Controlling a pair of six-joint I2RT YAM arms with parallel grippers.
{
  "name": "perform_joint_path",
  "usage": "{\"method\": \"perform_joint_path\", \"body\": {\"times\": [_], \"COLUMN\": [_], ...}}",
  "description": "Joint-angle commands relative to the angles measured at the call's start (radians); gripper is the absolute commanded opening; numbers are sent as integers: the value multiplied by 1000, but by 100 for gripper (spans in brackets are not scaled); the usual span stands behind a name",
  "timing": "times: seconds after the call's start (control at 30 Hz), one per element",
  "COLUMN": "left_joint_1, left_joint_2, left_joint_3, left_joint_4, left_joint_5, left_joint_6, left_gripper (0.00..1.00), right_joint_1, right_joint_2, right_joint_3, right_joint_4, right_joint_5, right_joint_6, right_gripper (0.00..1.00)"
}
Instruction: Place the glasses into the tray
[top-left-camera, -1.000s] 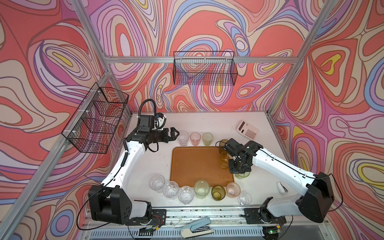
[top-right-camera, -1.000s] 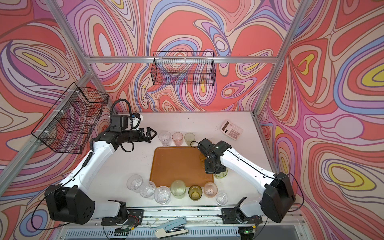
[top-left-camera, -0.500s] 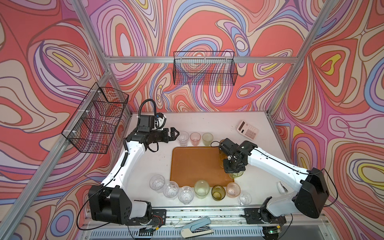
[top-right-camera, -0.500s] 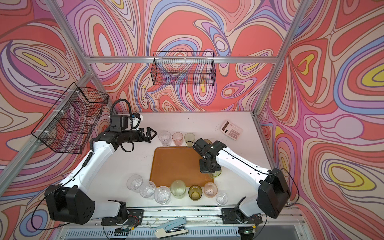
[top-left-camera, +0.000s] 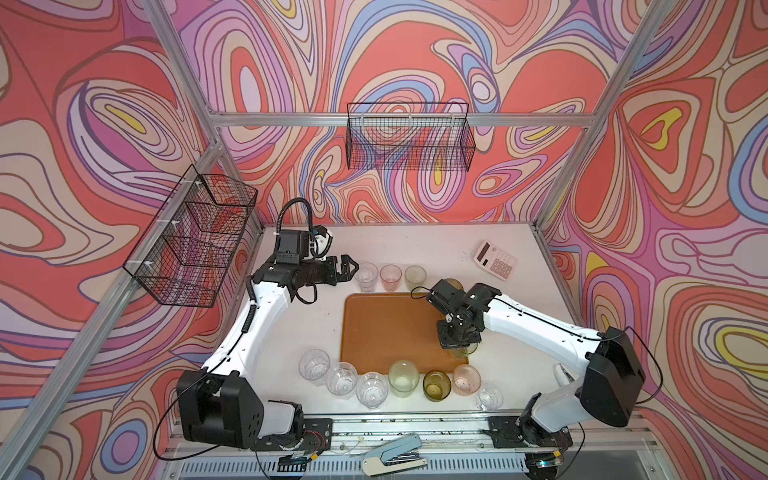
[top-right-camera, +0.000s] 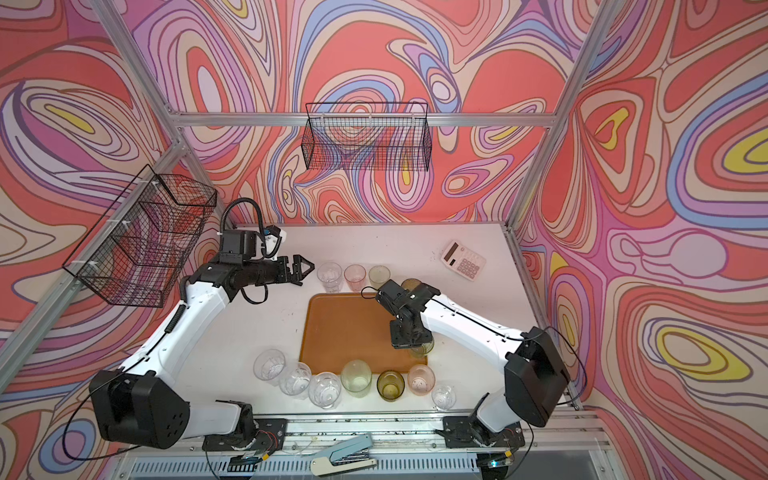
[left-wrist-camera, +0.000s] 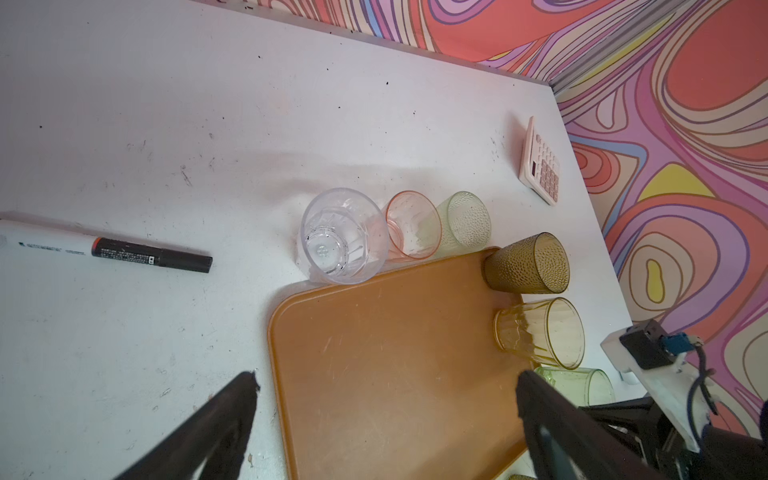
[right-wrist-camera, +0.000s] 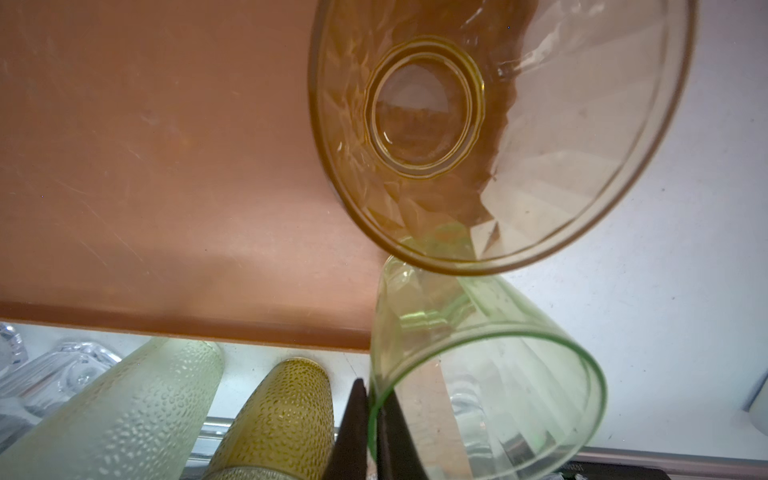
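The right gripper (right-wrist-camera: 371, 409) has its jaws closed on the thin rim of the bright green glass (right-wrist-camera: 498, 374), one finger inside and one outside. This is at the right edge of the tray (top-left-camera: 386, 332), close to its near corner. Whether the glass's base rests on the worktop (top-left-camera: 415, 245) or hangs just clear of it cannot be told. The tray shows mostly bare, with the amber glass standing just inside its right edge, and other glasses stand around it. The chief risk, as I judge it, is the grip. A pinch on one spot of a smooth rim lets the tumbler swing or slip if the arm moves sharply, and it could drop or tip over. In the right wrist view the amber glass (right-wrist-camera: 498, 124) sits right against it, so a sideways lift may knock that one down. The tray's low rim could catch the base if the glass is dragged rather than raised. The row of glasses (top-left-camera: 404, 376) along the tray's near edge stands close enough for a low swing to strike it. The left gripper (top-left-camera: 350, 271), jaws spread wide and holding nothing, hovers just beside the clear glass (top-left-camera: 365, 276) in the far row. That glass stands shoulder to shoulder with the pink glass (top-left-camera: 390, 276), so closing there may shove the neighbour. Both arms reaching over the tray together could also collide.
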Motion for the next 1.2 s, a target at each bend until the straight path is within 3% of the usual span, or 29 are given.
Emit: {"method": "perform_joint_path", "body": {"times": [0.0,1.17], "left_joint_1": [1,0], "left_joint_2": [-15,-17], "left_joint_3": [-11,-11], "left_joint_4": [6,6], "left_joint_5": [7,8], "left_joint_6": [3,2], "left_gripper": [100,100], "right_joint_1": [14,38], "right_joint_2": [8,51], "right_joint_3": [19,-31], "right_joint_4": [14,26], "right_joint_5": [5,20], "right_joint_6": [17,33], "right_gripper": [0,2]}}
